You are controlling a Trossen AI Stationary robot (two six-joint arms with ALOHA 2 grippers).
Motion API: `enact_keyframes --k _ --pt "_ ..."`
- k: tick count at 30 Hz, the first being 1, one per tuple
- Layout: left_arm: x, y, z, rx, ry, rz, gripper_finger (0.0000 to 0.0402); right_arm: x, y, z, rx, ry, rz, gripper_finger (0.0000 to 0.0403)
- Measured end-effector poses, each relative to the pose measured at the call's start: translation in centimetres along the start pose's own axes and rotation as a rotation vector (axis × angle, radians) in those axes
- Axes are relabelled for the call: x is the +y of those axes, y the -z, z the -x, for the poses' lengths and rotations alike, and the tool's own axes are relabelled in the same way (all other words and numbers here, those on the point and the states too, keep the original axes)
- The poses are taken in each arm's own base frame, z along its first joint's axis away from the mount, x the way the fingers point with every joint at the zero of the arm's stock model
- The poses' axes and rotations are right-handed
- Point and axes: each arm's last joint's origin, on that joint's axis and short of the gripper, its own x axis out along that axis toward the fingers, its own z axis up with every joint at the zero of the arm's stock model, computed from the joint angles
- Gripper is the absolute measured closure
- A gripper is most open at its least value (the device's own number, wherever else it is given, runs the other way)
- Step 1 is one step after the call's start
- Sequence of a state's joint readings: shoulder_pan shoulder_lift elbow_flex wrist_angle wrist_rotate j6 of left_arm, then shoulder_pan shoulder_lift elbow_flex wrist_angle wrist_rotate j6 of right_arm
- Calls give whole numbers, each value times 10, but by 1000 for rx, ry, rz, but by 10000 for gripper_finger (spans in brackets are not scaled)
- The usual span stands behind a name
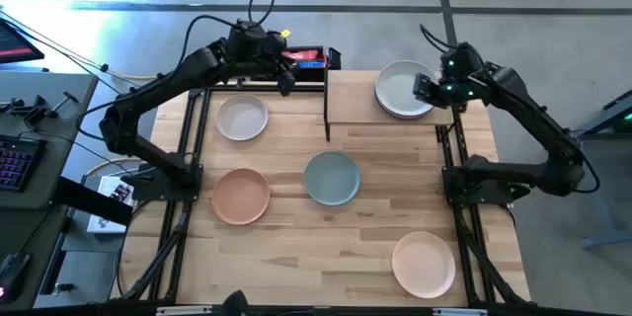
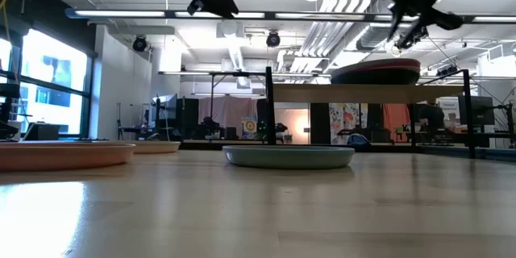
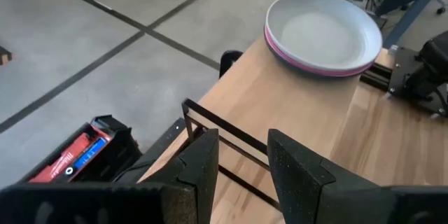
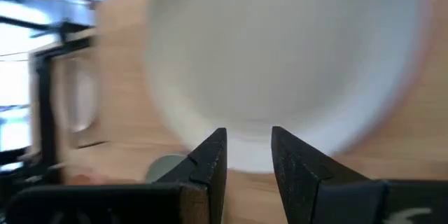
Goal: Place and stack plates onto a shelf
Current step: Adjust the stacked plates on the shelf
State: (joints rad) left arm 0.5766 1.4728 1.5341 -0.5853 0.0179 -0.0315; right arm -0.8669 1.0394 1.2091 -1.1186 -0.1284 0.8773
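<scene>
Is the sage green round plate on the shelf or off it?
Off: the sage green round plate lies on the tabletop, in front of the shelf.

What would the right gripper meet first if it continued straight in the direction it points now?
Probably the white plate on top of the stack on the shelf: the right gripper points at it with fingers open, though the depth is unclear.

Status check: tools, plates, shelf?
Both tools open, empty: right tool over shelf stack, left tool behind table. Four plates on the table. Shelf left half bare.
</scene>
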Motion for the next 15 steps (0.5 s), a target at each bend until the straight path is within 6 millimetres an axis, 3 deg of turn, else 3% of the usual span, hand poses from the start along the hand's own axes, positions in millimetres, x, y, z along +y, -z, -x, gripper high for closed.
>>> enact_keyframes --k 8,15 --pt "0 1 -8 6 -2 -26 291 45 20 -9 -49 -199 104 311" --pt "2 1 -8 3 -8 -24 291 76 31 -39 -49 -244 189 311"
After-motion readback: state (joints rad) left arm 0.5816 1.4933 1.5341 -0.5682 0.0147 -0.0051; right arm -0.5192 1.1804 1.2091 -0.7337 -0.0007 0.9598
